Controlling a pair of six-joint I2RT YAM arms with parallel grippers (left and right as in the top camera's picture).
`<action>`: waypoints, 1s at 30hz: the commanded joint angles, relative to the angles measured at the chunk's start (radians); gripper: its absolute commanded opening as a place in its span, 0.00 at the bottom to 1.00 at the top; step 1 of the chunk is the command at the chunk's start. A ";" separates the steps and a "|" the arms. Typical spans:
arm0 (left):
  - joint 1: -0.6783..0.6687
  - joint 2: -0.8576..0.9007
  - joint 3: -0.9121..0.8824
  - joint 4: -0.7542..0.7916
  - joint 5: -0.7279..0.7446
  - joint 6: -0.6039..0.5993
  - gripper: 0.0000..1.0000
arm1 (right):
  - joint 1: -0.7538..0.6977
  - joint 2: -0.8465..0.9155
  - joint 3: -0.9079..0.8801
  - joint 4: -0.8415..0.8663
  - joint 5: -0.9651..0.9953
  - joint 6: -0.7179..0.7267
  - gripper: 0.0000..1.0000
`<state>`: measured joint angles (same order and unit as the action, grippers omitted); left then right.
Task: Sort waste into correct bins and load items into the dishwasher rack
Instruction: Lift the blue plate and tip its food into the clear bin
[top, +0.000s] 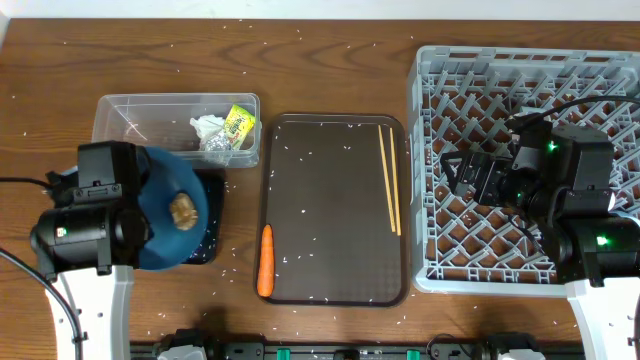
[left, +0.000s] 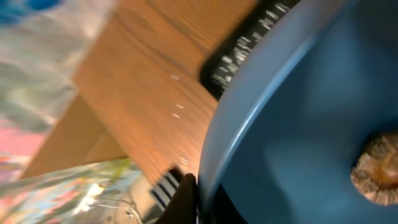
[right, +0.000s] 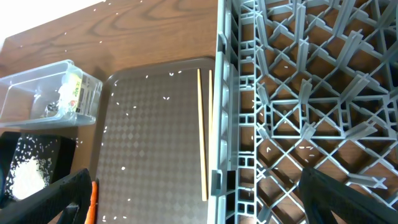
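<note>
My left gripper (left: 198, 202) is shut on the rim of the large blue plate (top: 165, 205), which it holds tilted over the black tray (top: 213, 222). A brown food lump (top: 183, 210) sits on the plate; rice lies in the tray. The clear tub (top: 130, 120) holds a crumpled wrapper (top: 209, 133) and a yellow-green packet (top: 238, 122). An orange carrot (top: 266, 260) and the wooden chopsticks (top: 389, 178) lie on the brown serving tray (top: 330, 150). My right gripper (top: 462, 178) hangs open over the left part of the grey dishwasher rack (top: 425, 150), with nothing between its fingers.
Rice grains are scattered over the wooden table (top: 330, 60) and the serving tray. The rack's left wall (right: 225, 124) stands close to the serving tray's right edge. The clear tub sits just behind the black tray.
</note>
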<state>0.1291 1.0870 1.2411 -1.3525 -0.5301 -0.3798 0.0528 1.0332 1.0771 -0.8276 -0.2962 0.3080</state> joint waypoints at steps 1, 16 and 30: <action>0.005 0.011 0.020 0.003 -0.219 -0.106 0.06 | -0.011 0.001 0.005 0.002 -0.007 0.013 0.99; -0.010 0.272 0.020 0.010 -0.507 -0.123 0.06 | -0.011 0.001 0.005 0.008 0.007 0.013 0.99; -0.149 0.442 0.020 0.021 -0.726 -0.114 0.06 | -0.010 0.001 0.005 -0.022 0.007 0.013 0.99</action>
<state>-0.0025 1.5200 1.2411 -1.3342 -1.1271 -0.4751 0.0528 1.0332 1.0771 -0.8448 -0.2920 0.3080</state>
